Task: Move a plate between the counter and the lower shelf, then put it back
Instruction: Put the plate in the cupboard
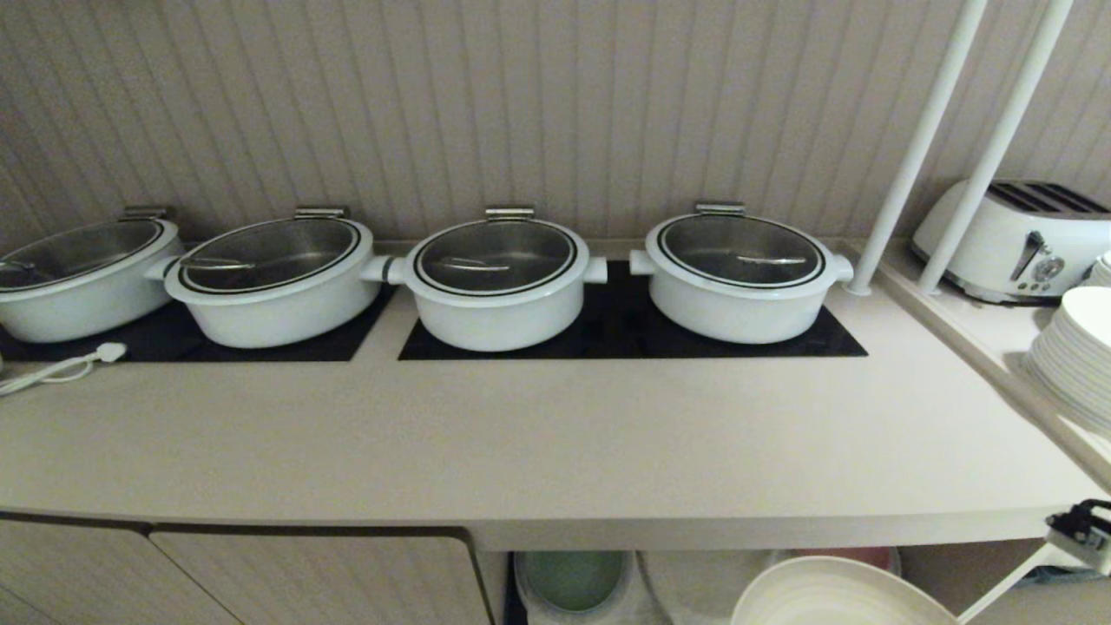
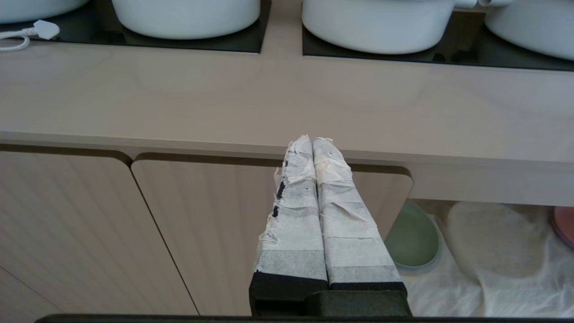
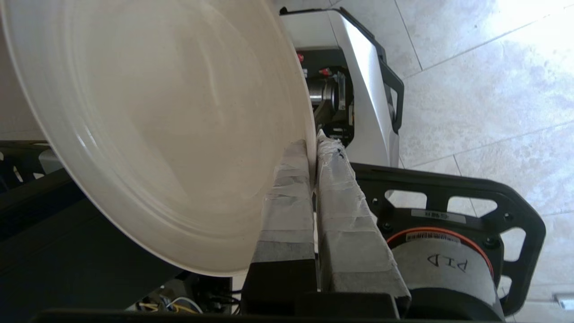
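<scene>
The cream-beige plate (image 1: 833,599) hangs low in the head view, below the front edge of the counter (image 1: 521,434) and in front of the lower shelf (image 1: 694,586) with its white cloth. My right gripper (image 3: 313,146) is shut on the rim of the plate (image 3: 157,125), one taped finger on each face. The robot's base and the tiled floor lie behind the plate in the right wrist view. My left gripper (image 2: 312,141) is shut on nothing. It is parked in front of a cabinet door, just under the counter (image 2: 269,98) edge.
Several white lidded pots (image 1: 499,282) stand on black hob panels at the back of the counter. A green plate (image 1: 573,577) and a pink plate (image 2: 566,224) lie on the shelf cloth. A toaster (image 1: 1015,239), stacked white plates (image 1: 1076,356) and two white poles (image 1: 920,143) are at the right.
</scene>
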